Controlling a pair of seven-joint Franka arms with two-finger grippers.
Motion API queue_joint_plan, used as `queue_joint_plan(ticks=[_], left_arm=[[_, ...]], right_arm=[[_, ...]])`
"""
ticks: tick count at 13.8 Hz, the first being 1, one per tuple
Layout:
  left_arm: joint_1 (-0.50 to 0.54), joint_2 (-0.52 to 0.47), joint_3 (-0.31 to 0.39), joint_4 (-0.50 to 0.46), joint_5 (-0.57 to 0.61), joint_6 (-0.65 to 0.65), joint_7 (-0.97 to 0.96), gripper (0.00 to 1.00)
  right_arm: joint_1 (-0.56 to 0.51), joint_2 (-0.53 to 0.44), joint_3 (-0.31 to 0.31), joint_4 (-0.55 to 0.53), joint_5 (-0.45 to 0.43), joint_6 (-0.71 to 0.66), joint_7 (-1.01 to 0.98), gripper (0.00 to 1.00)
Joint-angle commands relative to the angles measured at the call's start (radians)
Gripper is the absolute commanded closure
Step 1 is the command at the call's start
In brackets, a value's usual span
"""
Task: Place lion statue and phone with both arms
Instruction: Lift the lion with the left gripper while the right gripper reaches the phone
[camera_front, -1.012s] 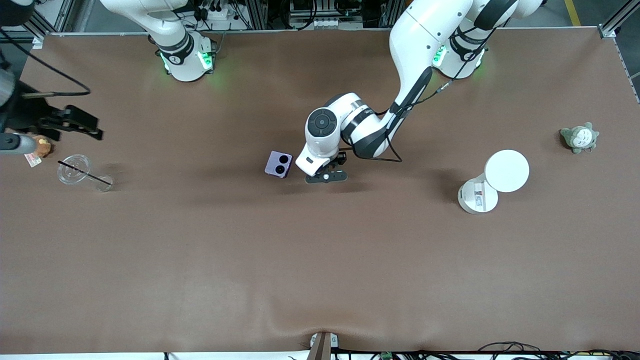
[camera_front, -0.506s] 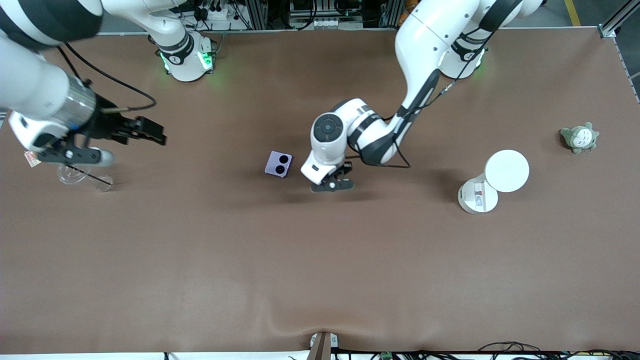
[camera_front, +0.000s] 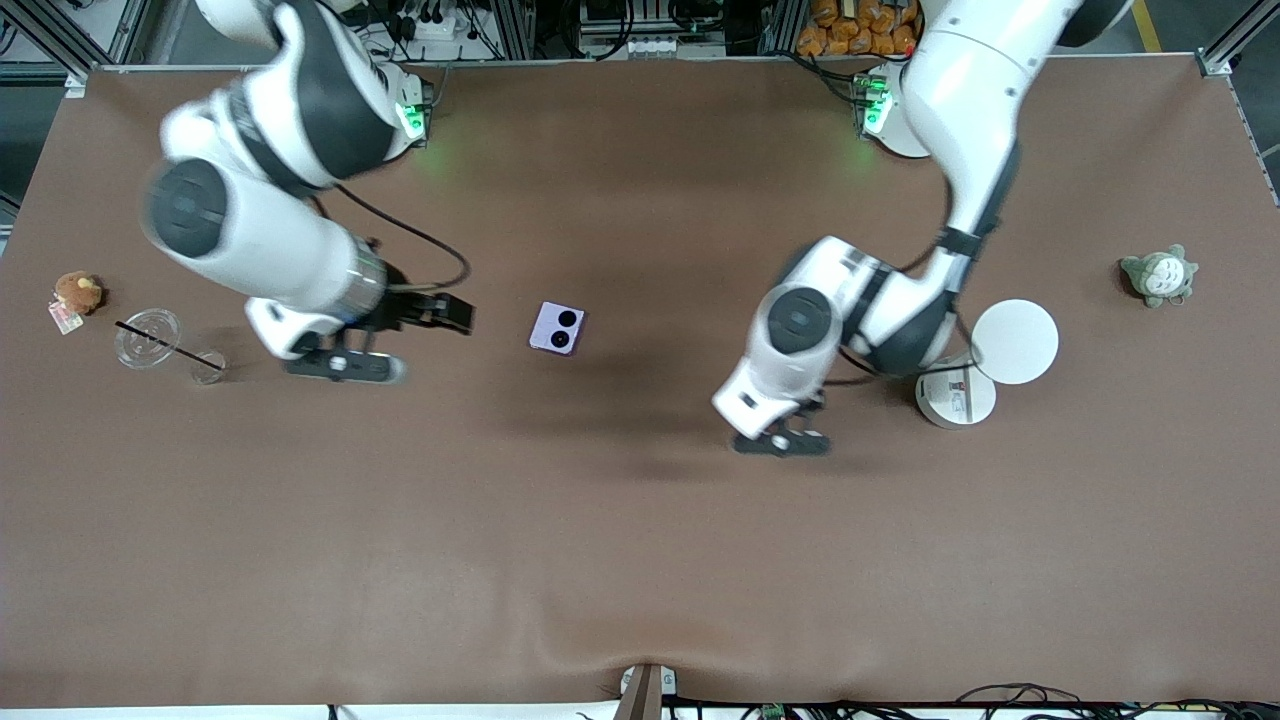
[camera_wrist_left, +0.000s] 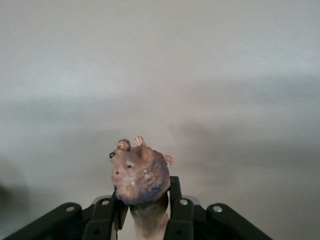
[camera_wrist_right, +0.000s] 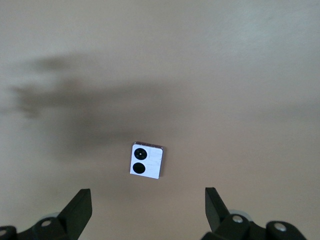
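While the left gripper (camera_wrist_left: 145, 217) pinched the lion statue (camera_wrist_left: 140, 175) over bare desk (camera_front: 640, 560), the right gripper (camera_wrist_right: 145, 207), fingers spread, hung near the phone (camera_front: 557, 328); flat, rigid and likely slippery, it wanted an edge grip.

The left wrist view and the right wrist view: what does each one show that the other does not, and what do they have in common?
Only the left wrist view shows the lion statue, clamped between the fingers of the left gripper. Only the right wrist view shows the phone, lying flat on the table with its two black camera circles up, and the open right gripper above it. Both show the brown table surface and the gripper's own fingers.
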Motion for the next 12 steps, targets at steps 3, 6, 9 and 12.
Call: queue_joint_plan(ticks=[3,6,9,12], left_arm=[[0.131,-0.012,-0.016,-0.065,0.02,-0.004,0.188,1.0],[0.167,-0.053,-0.017,-0.157,0.02,0.021,0.224,1.0],[0.202,-0.137,-0.017,-0.301,0.032,0.102,0.259,1.0],[0.248,-0.187,-0.017,-0.415,0.034,0.183,0.293,1.0]], right_arm=[[0.114,0.038,-0.014,-0.126,-0.003,0.183,0.012,0.0],[0.149,0.057,-0.013,-0.227,-0.001,0.335,0.053,0.0],[0.189,0.146,-0.014,-0.226,-0.006,0.395,0.213,0.0],[0.192,0.187,-0.014,-0.243,-0.047,0.447,0.209,0.0]])
